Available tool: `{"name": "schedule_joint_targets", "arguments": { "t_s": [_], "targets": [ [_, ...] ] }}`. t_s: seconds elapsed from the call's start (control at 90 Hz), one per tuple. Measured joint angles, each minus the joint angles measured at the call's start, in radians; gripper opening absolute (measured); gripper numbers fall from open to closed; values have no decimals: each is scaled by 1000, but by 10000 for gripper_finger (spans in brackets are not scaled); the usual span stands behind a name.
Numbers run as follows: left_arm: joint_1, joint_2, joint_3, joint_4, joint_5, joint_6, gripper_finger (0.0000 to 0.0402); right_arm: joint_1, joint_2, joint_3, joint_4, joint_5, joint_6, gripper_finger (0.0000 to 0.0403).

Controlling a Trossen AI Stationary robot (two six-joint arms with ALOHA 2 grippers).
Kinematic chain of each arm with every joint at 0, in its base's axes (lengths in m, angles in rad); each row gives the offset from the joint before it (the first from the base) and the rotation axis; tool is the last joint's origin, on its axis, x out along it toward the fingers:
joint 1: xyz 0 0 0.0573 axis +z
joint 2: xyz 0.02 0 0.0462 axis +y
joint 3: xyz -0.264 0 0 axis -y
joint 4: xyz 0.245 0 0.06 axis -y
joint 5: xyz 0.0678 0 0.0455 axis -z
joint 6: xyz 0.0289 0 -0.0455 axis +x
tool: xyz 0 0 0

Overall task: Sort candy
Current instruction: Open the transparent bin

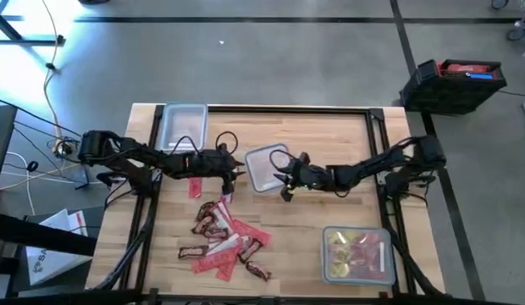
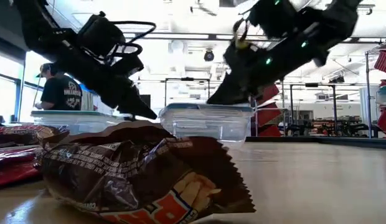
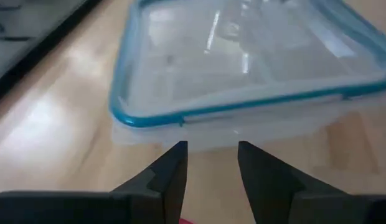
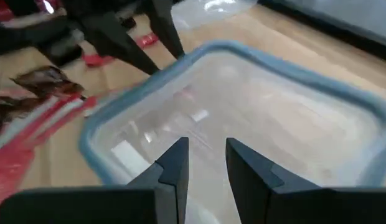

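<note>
Left gripper (image 3: 211, 163) fingers slightly parted, holding nothing, just short of the clear container (image 1: 266, 166) mid-table. Right gripper (image 4: 205, 163) likewise parted, over that container's rim. We see the candy (image 1: 222, 239) piled at the table's front-left; more sits in the front-right container (image 1: 357, 254).

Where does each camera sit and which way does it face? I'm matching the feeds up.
High: overhead, straight down on the table; both arms show.
Low: at table height, looking level past a brown candy wrapper; arms descend from above.
Left wrist: past the left gripper at a container.
Right wrist: past the right gripper into the middle container.
Shared: the middle container shows in high and right wrist.
</note>
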Motion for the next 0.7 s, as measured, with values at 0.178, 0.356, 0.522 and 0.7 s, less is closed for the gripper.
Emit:
{"name": "schedule_joint_targets", "arguments": {
  "t_s": [0.178, 0.356, 0.522, 0.7],
  "targets": [
    [1, 6, 0, -34, -53, -3, 126, -35, 102, 64, 26, -7, -27, 75],
    [0, 10, 0, -121, -76, -2, 126, -43, 108, 63, 11, -50, -105, 75],
    [0, 10, 0, -121, -89, -9, 126, -45, 86, 59, -18, -158, -204, 75],
    [-3, 10, 0, -78, -41, -28, 126, -49, 64, 56, -45, -295, -246, 75]
  ]
}}
